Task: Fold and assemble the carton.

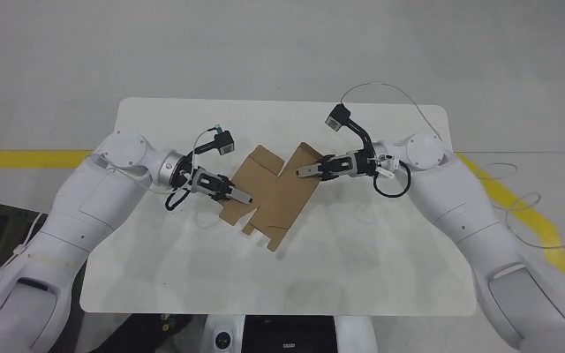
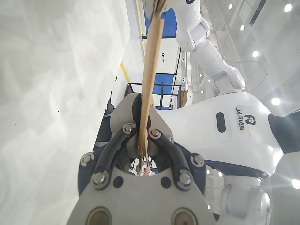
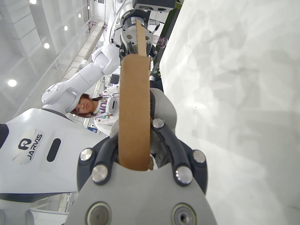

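Carton (image 1: pixel 274 190): a flat brown cardboard blank, not yet formed into a box. It sits over the middle of the white counter (image 1: pixel 380 265), slung between the two arms. In the top view its panels lie roughly level. Cut flaps show along the far edge and notched tabs along the near edge.

Left gripper (image 1: pixel 237 192): at the blank's left edge. In the left wrist view the fingers (image 2: pixel 161 122) are closed on the cardboard. The sheet (image 2: pixel 152 52) runs edge-on out of the left gripper (image 2: pixel 141 108), with the counter (image 2: pixel 58 71) off to one side and not touching the board there.

Right gripper (image 1: pixel 305 170): at the blank's far right corner, on the large right-hand panel. In the right wrist view the fingers (image 3: pixel 164 108) are closed on a brown panel (image 3: pixel 134 118), which passes through the right gripper (image 3: pixel 136 99) and hides most of the gap. The counter (image 3: pixel 234 71) stands apart from the board on this side too. Farther along the sheet the left gripper (image 3: pixel 136 40) shows, clamped on the opposite edge.

The two grip points face each other across the blank. I cannot tell whether the near tabs touch the counter.
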Robot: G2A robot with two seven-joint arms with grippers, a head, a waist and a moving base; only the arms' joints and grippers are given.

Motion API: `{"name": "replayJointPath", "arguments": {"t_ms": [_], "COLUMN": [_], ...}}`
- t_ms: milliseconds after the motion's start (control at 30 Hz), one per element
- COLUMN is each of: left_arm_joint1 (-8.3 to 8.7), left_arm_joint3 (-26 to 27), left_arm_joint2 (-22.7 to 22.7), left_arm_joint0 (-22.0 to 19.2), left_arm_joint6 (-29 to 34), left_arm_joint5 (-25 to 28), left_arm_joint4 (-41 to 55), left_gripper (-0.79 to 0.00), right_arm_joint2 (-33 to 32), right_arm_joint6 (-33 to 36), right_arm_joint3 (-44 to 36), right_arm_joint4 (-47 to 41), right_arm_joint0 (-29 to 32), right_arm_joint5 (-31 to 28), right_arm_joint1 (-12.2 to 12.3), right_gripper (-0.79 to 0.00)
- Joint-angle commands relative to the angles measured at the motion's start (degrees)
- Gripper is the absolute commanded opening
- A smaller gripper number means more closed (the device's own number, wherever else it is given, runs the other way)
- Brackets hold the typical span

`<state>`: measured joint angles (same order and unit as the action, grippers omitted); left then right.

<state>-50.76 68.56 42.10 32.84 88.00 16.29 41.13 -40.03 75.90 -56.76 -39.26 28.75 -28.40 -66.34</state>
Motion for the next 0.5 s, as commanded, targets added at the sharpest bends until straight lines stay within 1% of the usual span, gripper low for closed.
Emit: {"name": "replayJointPath", "arguments": {"t_ms": [0,67,100,133,167,200,367,467], "left_arm_joint1": [0.07,0.1,0.12,0.13,0.14,0.15,0.17,0.28], "left_arm_joint3": [0.1,0.2,0.3,0.4,0.5,0.5,0.3,0.3], "left_arm_joint2": [0.2,0.4,0.5,0.6,0.8,1.0,2.7,4.7], "left_arm_joint0": [0.0,0.1,0.2,0.2,0.3,0.3,0.6,1.7], "left_arm_joint6": [0.0,0.0,0.0,0.0,0.0,0.0,-0.3,-1.9], "left_arm_joint5": [0.0,0.0,0.0,0.0,0.0,0.0,0.3,1.9], "left_arm_joint4": [-0.2,-0.2,-0.3,-0.3,-0.1,0.2,2.8,5.7], "left_gripper": [-0.785,-0.785,-0.763,-0.619,-0.434,0.0,0.0,0.0], "right_arm_joint2": [0.0,0.0,0.0,0.0,-0.1,-0.1,-1.0,-1.8], "right_arm_joint6": [0.0,0.0,0.0,-0.1,-0.1,-0.2,-1.4,-2.8], "right_arm_joint3": [0.0,0.1,0.1,0.1,0.1,0.2,1.2,2.1], "right_arm_joint4": [-0.3,-0.6,-0.7,-0.8,-0.9,-1.1,-2.0,-2.5], "right_arm_joint0": [0.0,0.0,0.0,-0.1,-0.1,0.0,0.3,0.8], "right_arm_joint5": [0.0,0.0,0.0,-0.1,-0.1,-0.2,-1.4,-2.8], "right_arm_joint1": [-0.1,-0.1,-0.1,-0.1,-0.2,-0.2,-0.2,-0.2], "right_gripper": [-0.785,-0.785,-0.785,-0.785,-0.785,-0.785,-0.785,-0.785]}}
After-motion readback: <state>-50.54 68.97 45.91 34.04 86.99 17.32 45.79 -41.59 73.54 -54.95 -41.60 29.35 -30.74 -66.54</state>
